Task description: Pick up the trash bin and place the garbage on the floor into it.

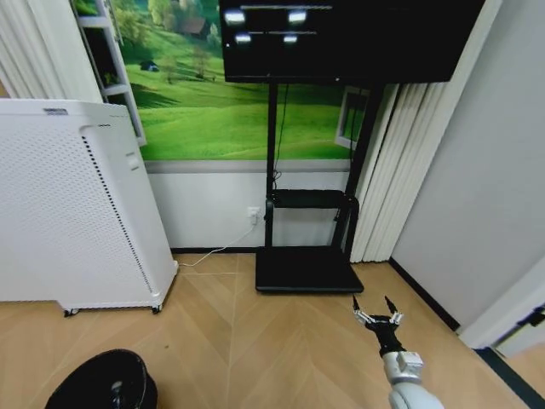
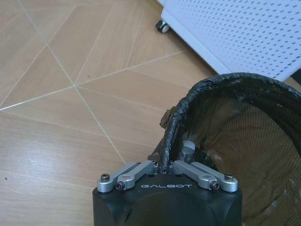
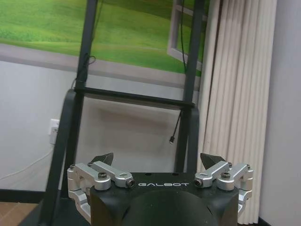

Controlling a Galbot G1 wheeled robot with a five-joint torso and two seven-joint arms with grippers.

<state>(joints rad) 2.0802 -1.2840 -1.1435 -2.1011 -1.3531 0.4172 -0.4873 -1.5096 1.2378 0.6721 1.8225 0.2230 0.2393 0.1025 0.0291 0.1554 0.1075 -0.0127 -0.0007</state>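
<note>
Bin in hand by its rim.
My left gripper (image 2: 166, 170) is pinched tight on the trash bin (image 2: 235, 141) rim; light, flexible mesh, low on my left above the floor (image 2: 70, 94). Right gripper (image 1: 378, 310) spread, holding nothing.

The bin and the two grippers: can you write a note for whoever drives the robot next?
Left gripper: shut on the bin rim, one finger inside, one outside; bin sits low on the robot's left, near the white appliance.
Right gripper: open, empty, held out over the floor toward the TV stand.
Done: bin is gripped.
Left: no garbage is visible on this stretch of floor; every piece still has to be found and put in the bin.
</note>
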